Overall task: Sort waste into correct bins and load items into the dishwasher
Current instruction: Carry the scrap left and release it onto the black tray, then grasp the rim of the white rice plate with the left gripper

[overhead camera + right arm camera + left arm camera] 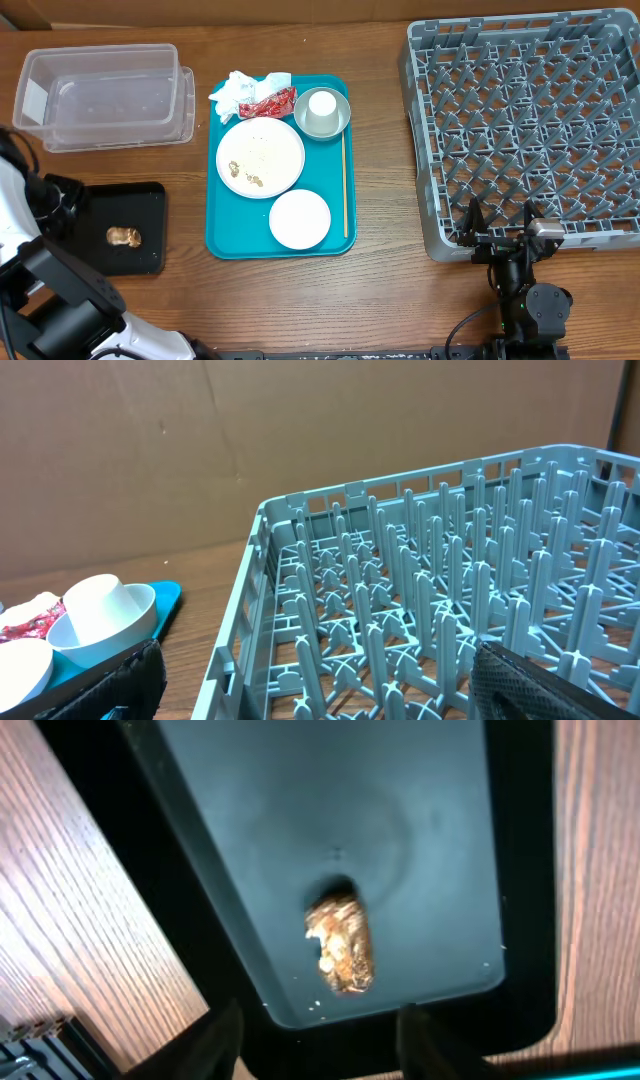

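A brown food scrap lies on the black tray. My left gripper hangs open over the tray's edge, just short of the scrap, holding nothing. On the teal tray are crumpled napkins, a red wrapper, a white cup inside a bowl, a large plate with crumbs and a small plate. The clear tub stands at the back left. My right gripper is open at the near left edge of the grey dish rack.
A thin wooden stick lies along the teal tray's right side. The right wrist view also catches the cup in its bowl. A brown cardboard wall stands behind the table. Bare wood separates the teal tray and the rack.
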`<state>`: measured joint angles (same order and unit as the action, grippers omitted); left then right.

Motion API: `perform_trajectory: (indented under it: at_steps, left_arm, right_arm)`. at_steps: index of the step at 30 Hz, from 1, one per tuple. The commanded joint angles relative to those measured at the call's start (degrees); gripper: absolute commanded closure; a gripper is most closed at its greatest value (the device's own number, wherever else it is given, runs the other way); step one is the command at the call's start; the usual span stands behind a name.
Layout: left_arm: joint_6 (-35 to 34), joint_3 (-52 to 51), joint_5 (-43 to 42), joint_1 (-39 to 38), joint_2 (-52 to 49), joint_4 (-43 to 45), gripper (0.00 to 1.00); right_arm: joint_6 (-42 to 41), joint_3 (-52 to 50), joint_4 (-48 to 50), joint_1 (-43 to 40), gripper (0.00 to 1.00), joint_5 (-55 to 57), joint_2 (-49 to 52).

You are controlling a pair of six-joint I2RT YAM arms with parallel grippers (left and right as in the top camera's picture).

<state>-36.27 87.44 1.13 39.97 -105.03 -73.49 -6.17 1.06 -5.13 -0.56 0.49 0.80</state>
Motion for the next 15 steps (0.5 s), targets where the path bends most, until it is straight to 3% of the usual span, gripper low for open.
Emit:
perform_trajectory:
  at_steps: [1,8,15]
  left_arm:
    - [2.7,-0.7,-7.1,-0.3,-0.3,0.5,0.45]
    - [18.9,-0.7,-25.3,-4.8,1.2,2.2,0.45]
    - [25.3,-0.7,-25.4,-18.5,8.9,5.3,0.46]
  right_arm:
    - [0.2,-0.6,0.4,0.2,0.0,0.7,-0.6]
    - [0.2,-0.6,0.4,0.2,0.0,0.7,-0.6]
    - [0.2,-0.6,0.4,0.2,0.0,0.7,-0.6]
